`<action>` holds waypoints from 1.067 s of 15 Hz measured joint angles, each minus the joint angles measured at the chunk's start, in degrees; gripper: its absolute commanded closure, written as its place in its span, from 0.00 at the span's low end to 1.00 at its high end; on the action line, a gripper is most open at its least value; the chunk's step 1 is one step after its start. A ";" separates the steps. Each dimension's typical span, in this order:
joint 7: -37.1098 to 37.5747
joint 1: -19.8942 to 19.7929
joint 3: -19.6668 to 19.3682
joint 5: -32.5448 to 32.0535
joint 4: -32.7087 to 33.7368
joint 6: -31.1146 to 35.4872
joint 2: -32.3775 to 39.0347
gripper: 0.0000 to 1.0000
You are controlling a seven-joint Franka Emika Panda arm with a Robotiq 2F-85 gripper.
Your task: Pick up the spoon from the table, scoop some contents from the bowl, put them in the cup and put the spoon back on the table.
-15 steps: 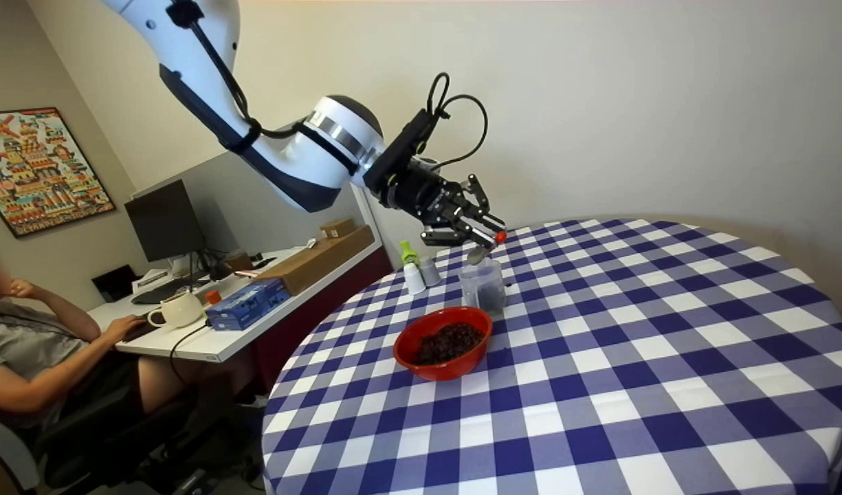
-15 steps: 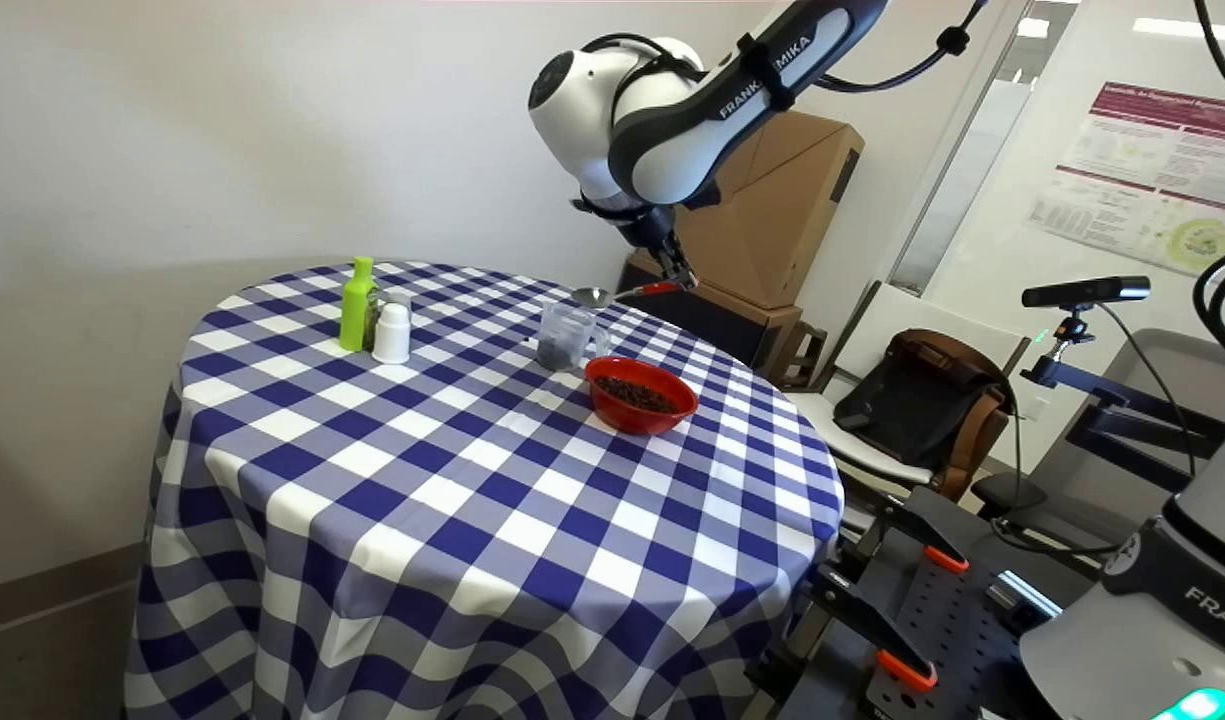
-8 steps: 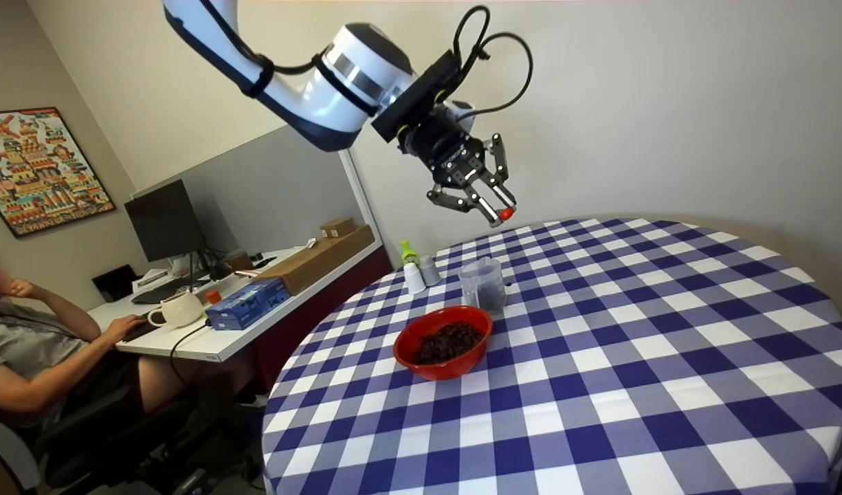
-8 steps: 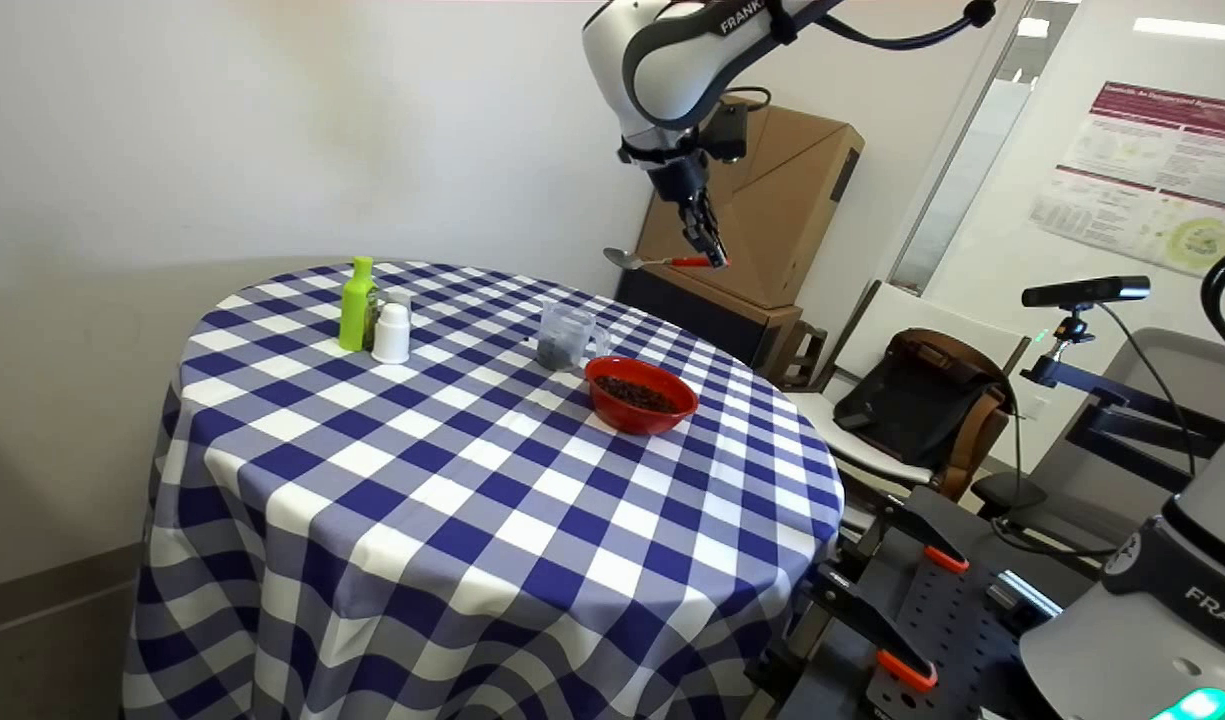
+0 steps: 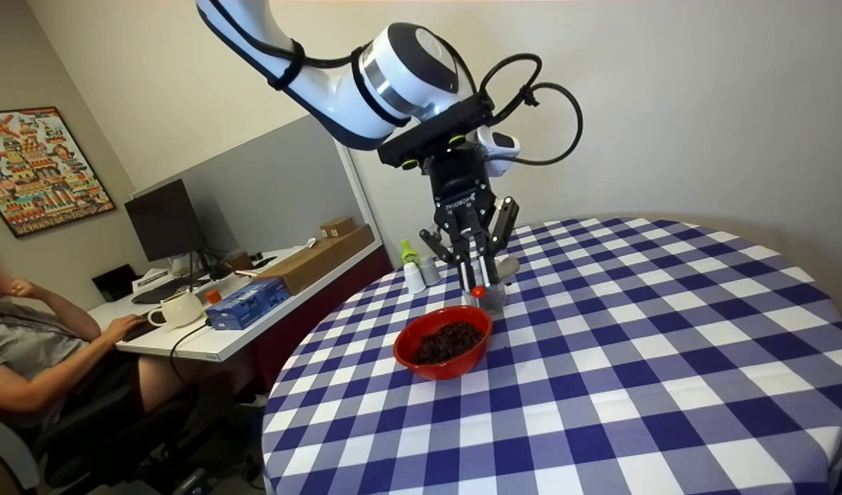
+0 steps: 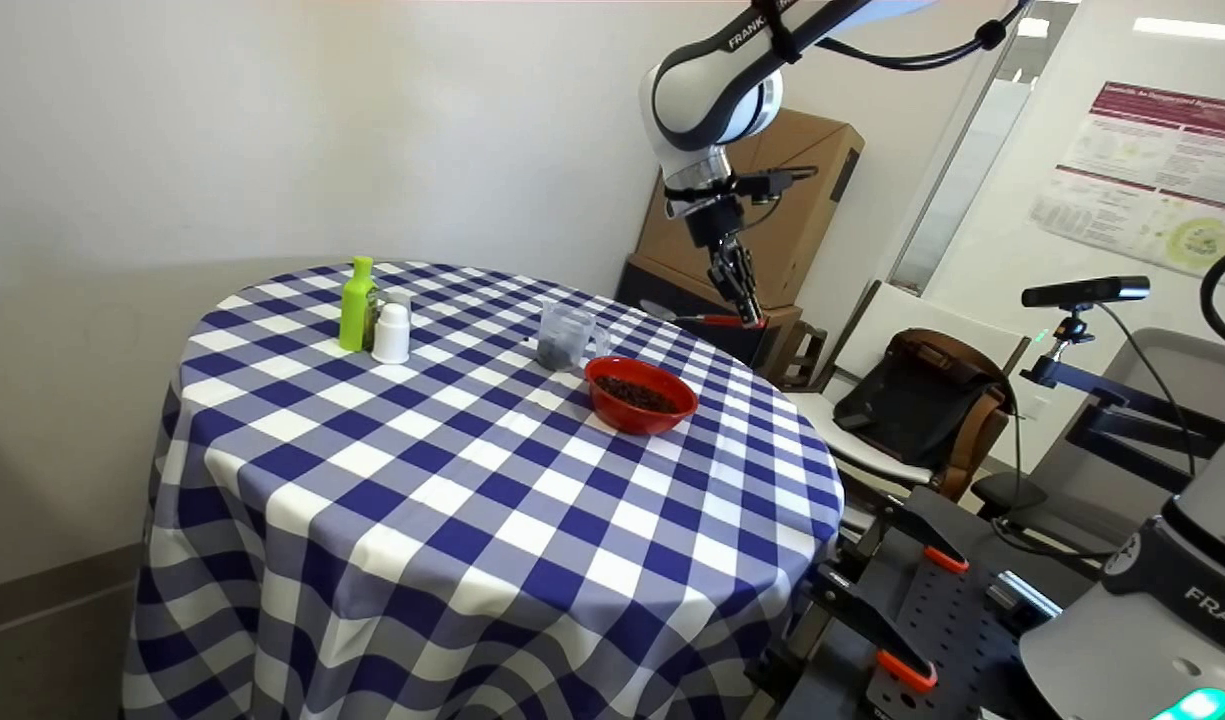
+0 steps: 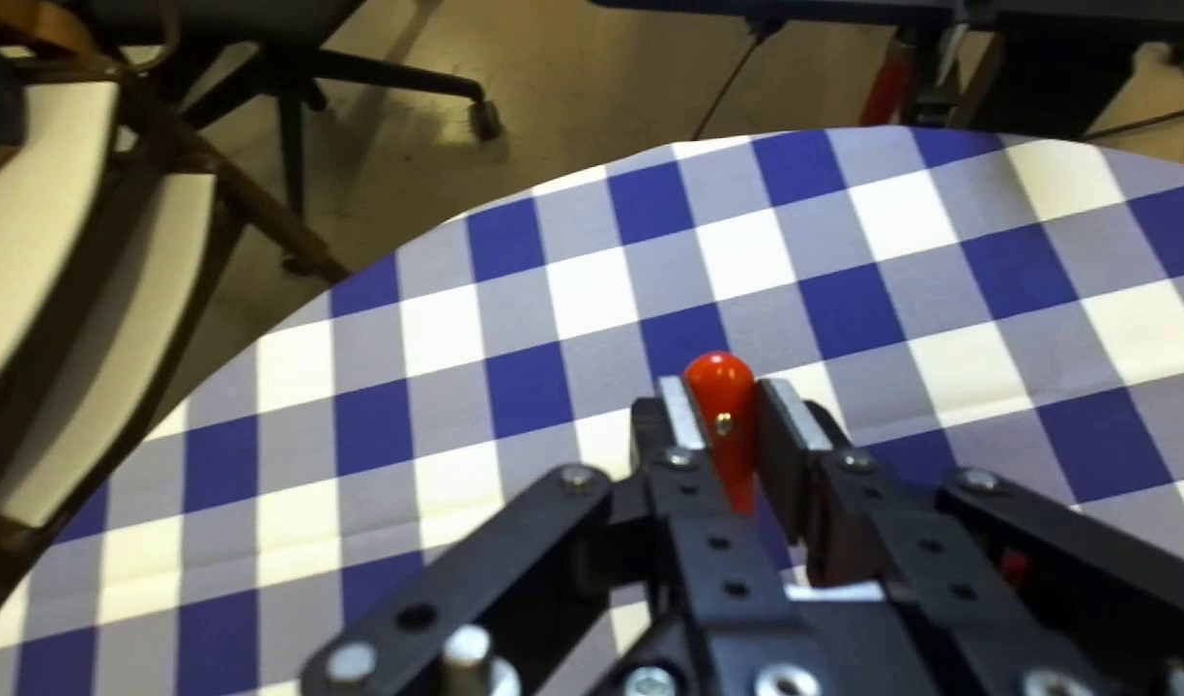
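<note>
Red and shallow, the bowl point(image 6: 640, 418) stands upright on your checked table point(image 5: 599, 426), holding a dark heap of contents point(image 5: 451, 342) below its rim. Just beside it you see the clear cup point(image 6: 564, 322), upright, its handle on the bowl's side; dark contents lie in its lower part. Well apart from both stand a green bottle point(image 6: 356, 305) and a white container point(image 6: 392, 335); what they hold you cannot tell. Your gripper point(image 7: 732, 411) has its jaws closed on the red handle of the spoon point(image 6: 714, 320), holding it raised over the table. In an exterior view you see its long axis nearly level, the silvery head point(image 6: 657, 311) pointing left and the handle's end right. In the wrist view that rounded end shows between the fingertips point(image 7: 684, 416), the head hidden from you. In an exterior view the head point(image 5: 508, 267) shows to the right of the gripper, behind the handle's end; whether it carries contents is too small to tell.
</note>
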 measured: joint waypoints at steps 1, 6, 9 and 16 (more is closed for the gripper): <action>0.00 -0.51 -0.07 1.73 -1.06 0.11 0.39 0.95; -0.27 -2.60 -1.24 3.70 -5.14 1.96 2.57 0.95; -0.53 -3.07 -1.88 3.49 -7.71 4.27 2.87 0.95; -6.77 -2.16 0.51 4.76 -9.89 10.46 -4.43 0.95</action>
